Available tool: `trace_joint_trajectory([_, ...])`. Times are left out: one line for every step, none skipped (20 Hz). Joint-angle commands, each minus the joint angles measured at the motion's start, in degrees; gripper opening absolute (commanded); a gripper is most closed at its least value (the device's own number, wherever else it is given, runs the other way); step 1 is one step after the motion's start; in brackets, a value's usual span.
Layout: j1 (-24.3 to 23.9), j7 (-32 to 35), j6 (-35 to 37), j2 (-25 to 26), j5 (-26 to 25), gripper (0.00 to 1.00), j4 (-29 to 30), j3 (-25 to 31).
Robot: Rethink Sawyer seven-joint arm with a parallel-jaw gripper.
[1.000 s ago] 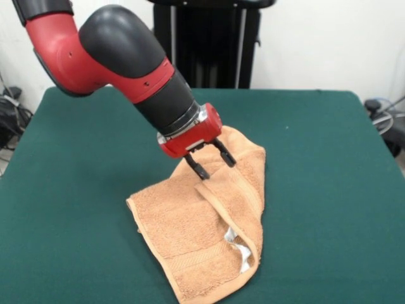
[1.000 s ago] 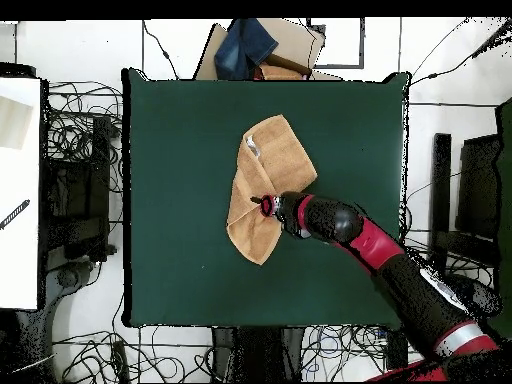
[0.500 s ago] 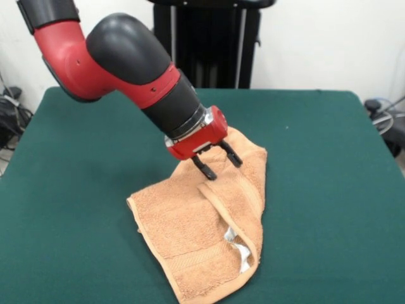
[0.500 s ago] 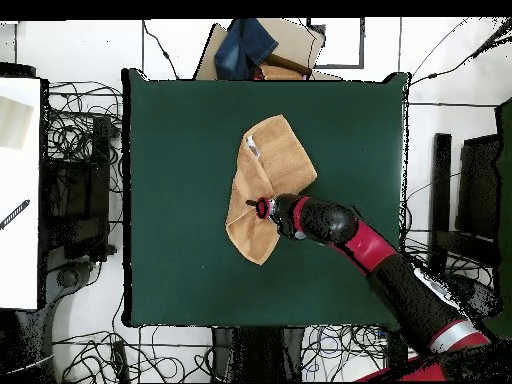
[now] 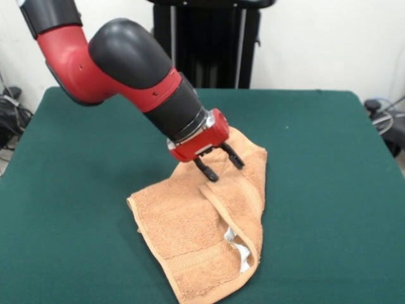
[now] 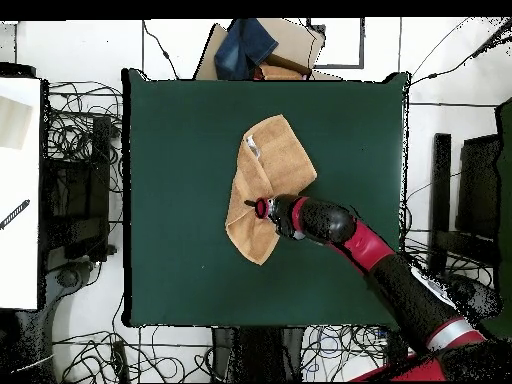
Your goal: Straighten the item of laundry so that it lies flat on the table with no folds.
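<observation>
Between the two black fingers, spread well apart, nothing is held: the gripper [image 5: 220,166] hangs tilted just over the far part of the hand towel [image 5: 202,221], its tips low to the terry and, by my eye, not quite pressing in, though I can't be sure of contact from across the table. Out from there the towel lies on the dark green table [image 5: 329,190], roughly at its middle, one long side doubled over on itself so a thick ridge runs from under the fingers toward the near edge. Peeking out from that fold near the towel's near end is the small white label [image 5: 238,252]. Woven bands cross the near end of the towel. From above, the gripper [image 6: 256,207] sits over the towel's [image 6: 268,180] lower half, with the red and black arm [image 6: 350,235] reaching in at a slant. I'd guess the open jaws are poised over the folded flap in order to pinch its edge and draw it outward; the fold is plainly not yet undone, so the job seems early.
</observation>
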Motion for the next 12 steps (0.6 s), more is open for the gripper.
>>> trace_joint_trajectory([1.4,2.3,6.0,1.1,0.6,1.0,-6.1,-3.4])
trace_joint_trajectory([1.4,2.0,6.8,0.7,0.6,1.0,-6.5,-3.4])
trace_joint_trajectory([1.5,1.7,7.7,0.3,0.5,1.0,-7.1,-3.6])
trace_joint_trajectory([1.5,1.3,8.5,0.1,0.4,1.0,-7.6,-3.7])
trace_joint_trajectory([1.6,0.9,9.3,-0.1,0.3,1.0,-8.2,-3.8])
trace_joint_trajectory([1.4,0.4,10.1,-0.2,0.2,1.0,-8.8,-3.8])
trace_joint_trajectory([1.4,0.0,10.9,-0.2,0.0,1.0,-9.3,-3.9])
trace_joint_trajectory([1.3,-0.2,11.2,-0.2,-0.2,1.0,-9.5,-3.8])
trace_joint_trajectory([1.3,-0.2,11.7,-0.3,-0.3,1.0,-9.7,-3.8])
trace_joint_trajectory([1.3,-0.2,12.1,-0.4,-0.4,1.0,-9.9,-3.8])
trace_joint_trajectory([1.3,0.0,12.2,-0.5,-0.6,1.0,-9.8,-3.8])
trace_joint_trajectory([1.2,0.2,12.2,-0.7,-0.7,1.0,-9.6,-3.7])
